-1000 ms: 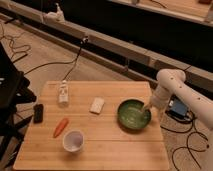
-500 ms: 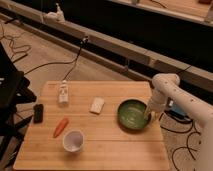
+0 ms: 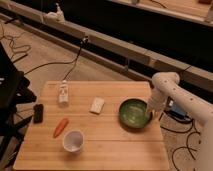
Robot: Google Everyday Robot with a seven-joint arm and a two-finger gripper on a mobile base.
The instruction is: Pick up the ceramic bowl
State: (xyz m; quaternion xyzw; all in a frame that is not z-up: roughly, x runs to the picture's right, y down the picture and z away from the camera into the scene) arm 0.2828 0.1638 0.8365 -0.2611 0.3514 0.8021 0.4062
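reaching down at the ceramic bowl (image 3: 133,112)'s three o'clock rim, the gripper (image 3: 150,114) lines up a rim grasp; its fingers have just closed.

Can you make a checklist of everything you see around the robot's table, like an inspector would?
Surface: wooden table, light planks.
Job's thing: ceramic bowl, green inside, upright near the right edge.
Clutter: white cup, carrot, white block, small bottle, dark object.
Gripper: gripper at the bowl's right rim.
Cables: cables across the floor behind the table.
Surroundings: dark wall and ledge behind.
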